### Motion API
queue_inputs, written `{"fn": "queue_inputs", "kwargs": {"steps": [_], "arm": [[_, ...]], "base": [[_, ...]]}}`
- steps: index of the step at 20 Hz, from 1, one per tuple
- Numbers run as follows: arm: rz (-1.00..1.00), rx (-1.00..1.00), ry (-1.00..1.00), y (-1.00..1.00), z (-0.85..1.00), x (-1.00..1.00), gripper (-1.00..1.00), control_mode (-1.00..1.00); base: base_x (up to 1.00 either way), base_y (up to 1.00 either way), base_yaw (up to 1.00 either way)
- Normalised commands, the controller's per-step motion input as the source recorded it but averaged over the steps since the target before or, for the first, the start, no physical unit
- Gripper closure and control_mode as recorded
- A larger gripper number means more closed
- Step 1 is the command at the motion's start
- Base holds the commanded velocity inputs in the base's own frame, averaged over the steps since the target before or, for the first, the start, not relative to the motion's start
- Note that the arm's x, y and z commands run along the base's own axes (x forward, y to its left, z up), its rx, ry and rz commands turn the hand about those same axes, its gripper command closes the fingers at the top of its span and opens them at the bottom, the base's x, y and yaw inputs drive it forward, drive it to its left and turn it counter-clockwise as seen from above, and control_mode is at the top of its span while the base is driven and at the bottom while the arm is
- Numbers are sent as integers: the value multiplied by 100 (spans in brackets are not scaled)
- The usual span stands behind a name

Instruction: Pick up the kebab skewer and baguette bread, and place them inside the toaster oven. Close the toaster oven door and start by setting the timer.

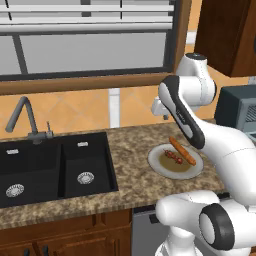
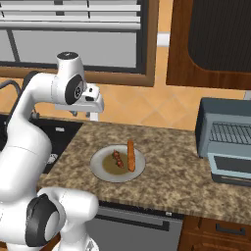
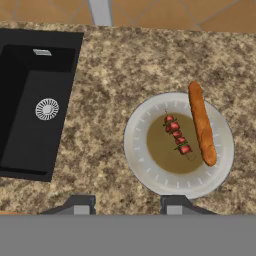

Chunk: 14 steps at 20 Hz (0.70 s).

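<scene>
The counter (image 3: 125, 65) is carrying a plate (image 3: 145, 170); the baguette bread (image 3: 202, 124) and kebab skewer (image 3: 177, 135) are lying on it, side by side. The gripper (image 3: 125, 207) is hovering above, fingers (image 3: 80, 207) apart and empty, both foods lying ahead, slightly right.

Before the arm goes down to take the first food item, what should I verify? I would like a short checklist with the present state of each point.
1. Kebab skewer lies on the plate, nothing covering it: ok.
2. Baguette bread lies on the same plate beside the skewer, apart from it: ok.
3. Gripper holds nothing: ok.
4. Gripper above the skewer: not ok; in the hand view the fingers sit off to the side of the skewer, nearer the plate's edge.
5. Fingers wide enough for the skewer: cannot tell.
6. Toaster oven door is down, wire rack exposed: ok.
</scene>
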Motion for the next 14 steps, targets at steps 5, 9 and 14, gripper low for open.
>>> {"fn": "queue_inputs", "kwargs": {"steps": [5,9,14], "arm": [[0,0,0,0,0,0,-100,100],[0,0,0,0,0,0,-100,100],[0,0,0,0,0,0,-100,100]], "base": [[0,0,0],[-16,-14,0],[-2,-93,-5]]}}
